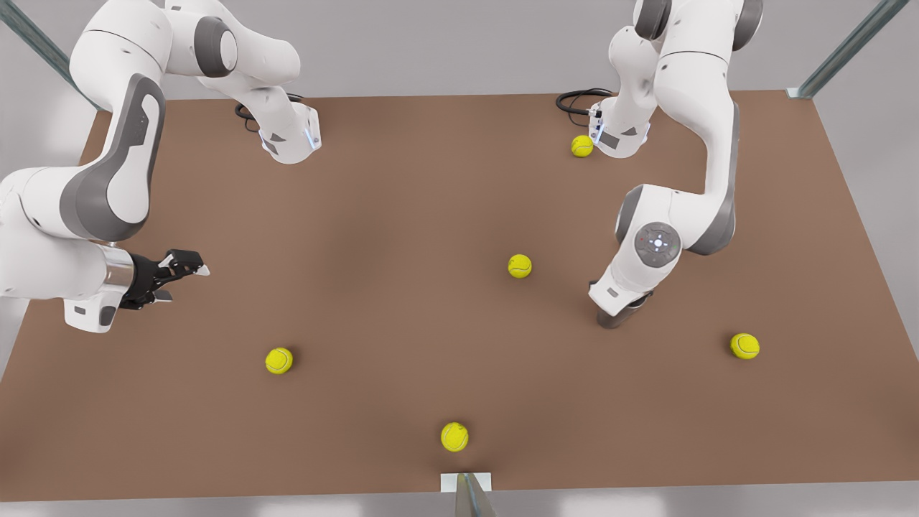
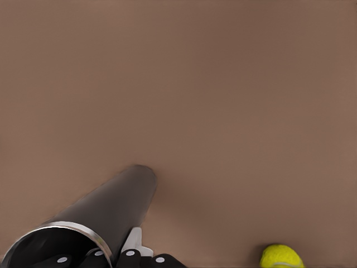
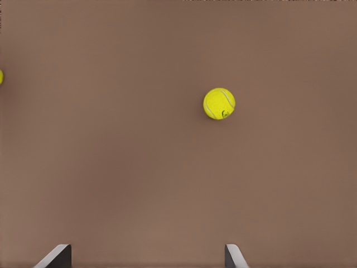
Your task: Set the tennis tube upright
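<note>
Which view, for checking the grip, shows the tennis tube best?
The left wrist view: the tennis tube shows rim and dark wall, the left gripper clamped at the rim. The front view gives a dark stub under that arm's hand. The right gripper, viewing a tennis ball, waits open at the front view's left.

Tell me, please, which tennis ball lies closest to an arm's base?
The ball beside the base of the front view's right arm; the others lie farther out.

tennis tube (image 2: 111,206) upright on table (image 1: 402,215) (balls (image 1: 519,266) around)
</note>
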Controlling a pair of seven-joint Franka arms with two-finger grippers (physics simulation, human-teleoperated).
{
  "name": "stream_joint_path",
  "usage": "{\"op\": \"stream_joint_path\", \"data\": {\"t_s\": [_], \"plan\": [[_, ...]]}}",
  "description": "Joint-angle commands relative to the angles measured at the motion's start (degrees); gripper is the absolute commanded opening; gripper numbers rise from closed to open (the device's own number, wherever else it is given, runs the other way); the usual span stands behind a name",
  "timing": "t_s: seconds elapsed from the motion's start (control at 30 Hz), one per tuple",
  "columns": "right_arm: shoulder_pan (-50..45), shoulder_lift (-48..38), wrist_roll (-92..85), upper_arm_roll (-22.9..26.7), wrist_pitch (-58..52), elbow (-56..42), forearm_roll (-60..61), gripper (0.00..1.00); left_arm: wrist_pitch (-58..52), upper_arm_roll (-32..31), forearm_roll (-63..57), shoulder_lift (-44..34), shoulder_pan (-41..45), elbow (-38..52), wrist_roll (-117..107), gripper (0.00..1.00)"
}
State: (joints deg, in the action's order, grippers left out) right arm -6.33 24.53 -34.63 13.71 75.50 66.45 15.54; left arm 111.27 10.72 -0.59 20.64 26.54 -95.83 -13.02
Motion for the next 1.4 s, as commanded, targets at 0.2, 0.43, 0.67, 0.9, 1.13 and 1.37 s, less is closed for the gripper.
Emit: {"op": "stream_joint_path", "data": {"t_s": [0.2,0.43,0.67,0.9,1.13,1.37], "plan": [[0.0,0.0,0.0,0.1,0.0,0.0,-0.1,1.00,0.0,0.0,6.4,1.1,0.1,0.3,0.3,0.21],[0.0,0.0,0.0,0.0,0.0,0.0,-0.1,1.00,0.0,0.0,6.1,1.1,0.1,0.3,0.4,0.21],[0.0,0.0,0.0,0.0,0.0,0.0,-0.2,1.00,0.0,0.0,6.1,1.2,0.2,0.4,0.3,1.00],[0.1,0.0,0.0,0.1,0.0,0.0,-0.2,1.00,-0.3,0.0,6.1,1.2,0.4,1.8,-0.1,1.00],[0.1,0.0,0.0,0.1,0.0,-0.1,-0.2,1.00,-1.9,0.0,6.0,1.2,0.3,3.5,0.2,1.00],[0.4,0.0,0.0,0.1,0.0,-0.1,-0.2,1.00,-8.3,0.0,5.9,1.2,0.0,8.3,0.4,1.00]]}}
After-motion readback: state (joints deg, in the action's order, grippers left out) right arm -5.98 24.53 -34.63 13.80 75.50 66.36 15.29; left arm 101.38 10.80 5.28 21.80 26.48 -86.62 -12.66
